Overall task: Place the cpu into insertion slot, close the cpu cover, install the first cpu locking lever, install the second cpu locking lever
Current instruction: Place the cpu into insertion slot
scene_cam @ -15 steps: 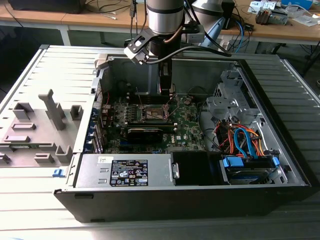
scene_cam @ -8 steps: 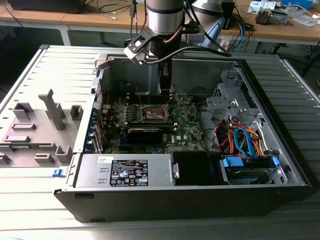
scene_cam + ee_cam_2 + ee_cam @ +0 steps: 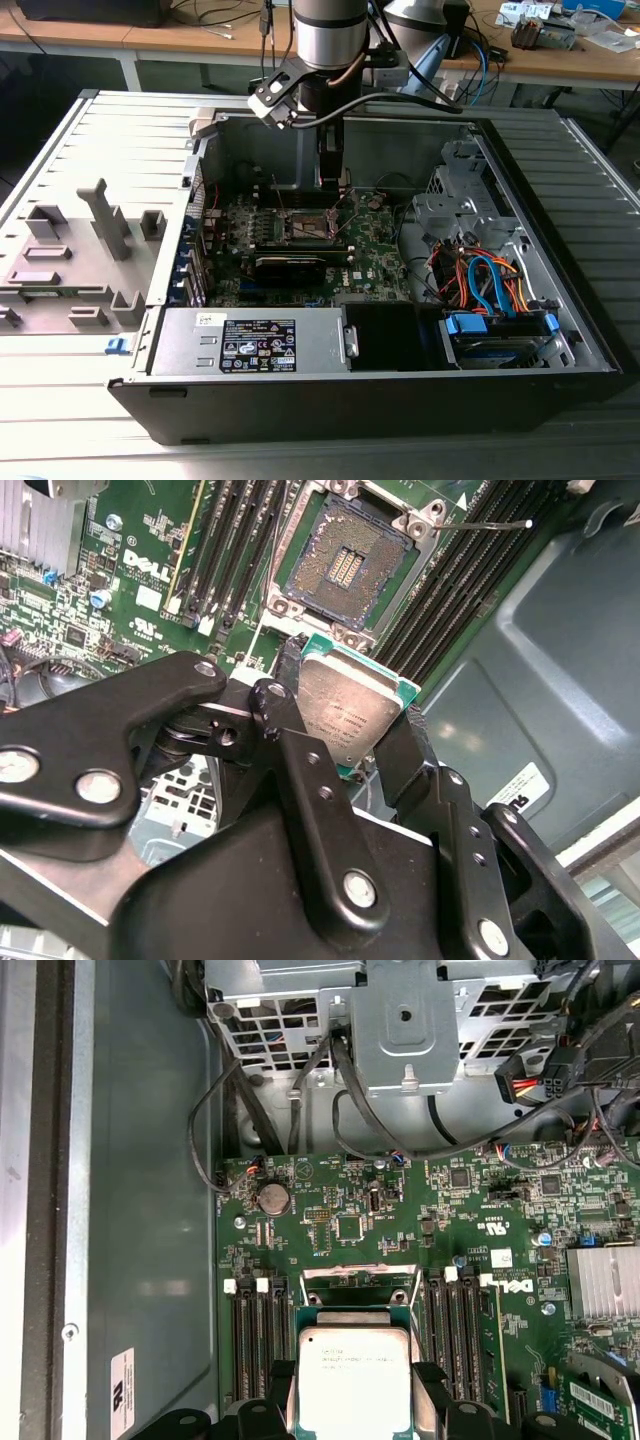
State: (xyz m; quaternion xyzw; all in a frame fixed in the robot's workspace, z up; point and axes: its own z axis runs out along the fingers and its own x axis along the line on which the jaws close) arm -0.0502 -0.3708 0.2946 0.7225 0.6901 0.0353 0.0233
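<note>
Pinching the cpu (image 3: 350,710) by opposite edges, fingers (image 3: 405,755) of the gripper (image 3: 348,725) hold it near but clear of the bare insertion slot (image 3: 345,565); chip looks light, stiff, thin, contact side fragile, so edges are the right hold; green motherboard (image 3: 60,600) beyond

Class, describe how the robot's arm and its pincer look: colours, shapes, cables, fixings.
The arm is a silver metal cylinder with a darker section below it, and a black cable loops off it. The pincer is matt black: flat, angular link bars joined by round silver screws and pins, ending in narrow black fingers.
</note>
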